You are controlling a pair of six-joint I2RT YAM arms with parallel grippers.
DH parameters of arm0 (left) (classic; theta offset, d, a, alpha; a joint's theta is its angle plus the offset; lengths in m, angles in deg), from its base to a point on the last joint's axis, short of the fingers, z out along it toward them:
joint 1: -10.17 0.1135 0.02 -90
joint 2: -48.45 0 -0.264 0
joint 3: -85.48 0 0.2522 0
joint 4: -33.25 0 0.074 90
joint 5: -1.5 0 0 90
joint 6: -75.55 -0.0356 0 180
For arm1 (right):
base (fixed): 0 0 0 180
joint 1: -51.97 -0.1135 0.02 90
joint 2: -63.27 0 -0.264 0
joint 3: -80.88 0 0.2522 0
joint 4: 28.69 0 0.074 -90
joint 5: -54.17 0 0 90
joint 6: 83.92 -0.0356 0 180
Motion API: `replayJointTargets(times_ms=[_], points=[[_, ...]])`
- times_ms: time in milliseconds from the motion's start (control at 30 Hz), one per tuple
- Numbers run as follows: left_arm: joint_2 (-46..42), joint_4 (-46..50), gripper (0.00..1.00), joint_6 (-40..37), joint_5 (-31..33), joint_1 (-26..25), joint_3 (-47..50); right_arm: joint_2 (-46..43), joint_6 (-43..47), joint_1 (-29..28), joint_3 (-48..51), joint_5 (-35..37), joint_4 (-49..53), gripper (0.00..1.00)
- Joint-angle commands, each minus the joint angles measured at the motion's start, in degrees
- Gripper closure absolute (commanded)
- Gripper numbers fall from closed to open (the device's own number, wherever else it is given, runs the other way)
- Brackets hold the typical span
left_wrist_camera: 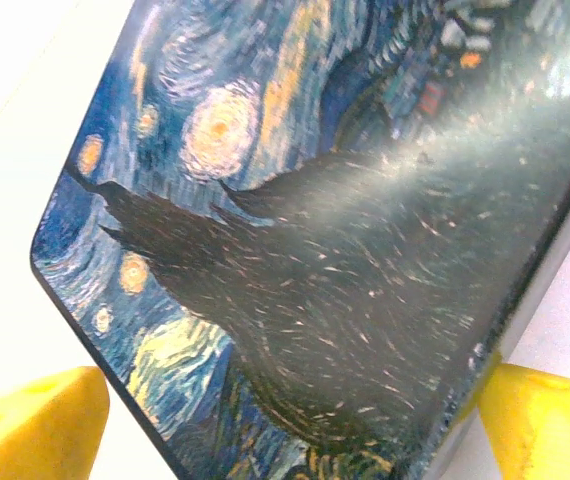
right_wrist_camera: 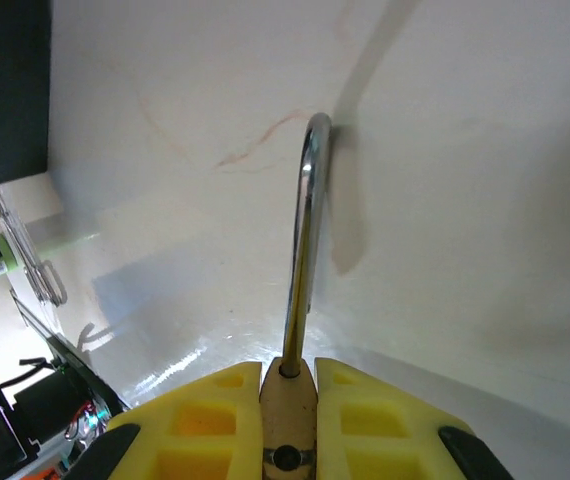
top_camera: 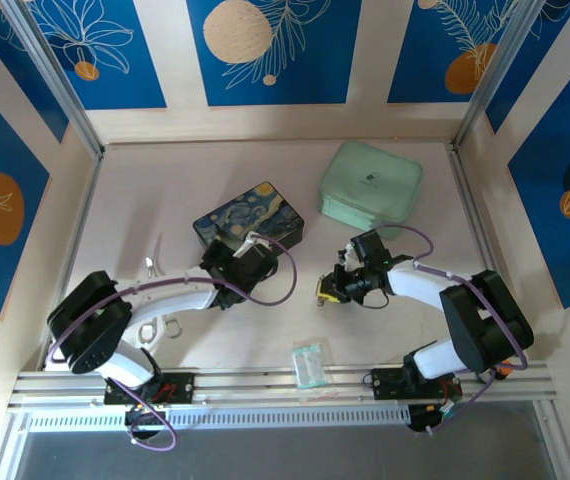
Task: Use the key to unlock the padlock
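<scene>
Here padlock (right_wrist_camera: 288, 412) clamped inside right end effector (right_wrist_camera: 288, 376), shackle (right_wrist_camera: 305, 230) protruding forward.

My right gripper (right_wrist_camera: 287, 372) pinches the padlock (right_wrist_camera: 288, 400) by its small brass-gold body, clamped between both yellow fingers. The thin silver shackle is seen edge-on and points straight away from the wrist, its crown close to the pale table (right_wrist_camera: 465, 200) — whether it is latched I cannot tell. The key (top_camera: 151, 265) — a tiny silver-grey sliver — lies flat on the table, well apart to the left.
</scene>
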Motion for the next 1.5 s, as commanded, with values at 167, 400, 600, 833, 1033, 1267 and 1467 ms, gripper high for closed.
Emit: replayJointTargets(times_ms=[167,400,600,833,1033,1267,1467], points=[[1.53,5.28,0.01,8.68,1.11,1.14,-2.01,1.49,5.14,1.36,-2.98,2.33,12.98,0.87],[0.01,6.54,0.01,17.85,2.88,2.17,-0.48,1.07,8.16,0.52,-6.49,11.26,20.86,0.77],[-2.59,5.47,0.01,19.31,4.04,4.72,1.88,1.8,8.93,-1.12,-8.84,17.01,24.36,0.74],[-7.64,0.41,0.01,18.38,-1.34,10.89,7.67,1.81,9.39,-2.68,-9.65,21.28,25.04,0.73],[-8.08,-1.79,0.01,15.19,-4.78,17.49,8.31,1.43,10.17,-3.15,-11.14,24.88,26.24,0.68],[-6.76,-6.15,0.01,12.4,-13.73,26.34,6.42,-1.68,10.43,-3.03,-10.91,25.56,24.83,0.52],[-4.21,-6.3,0.01,12.9,-17.71,28.48,3.24,-6.07,10.67,-1.75,-10.21,25.96,23.19,0.43]])
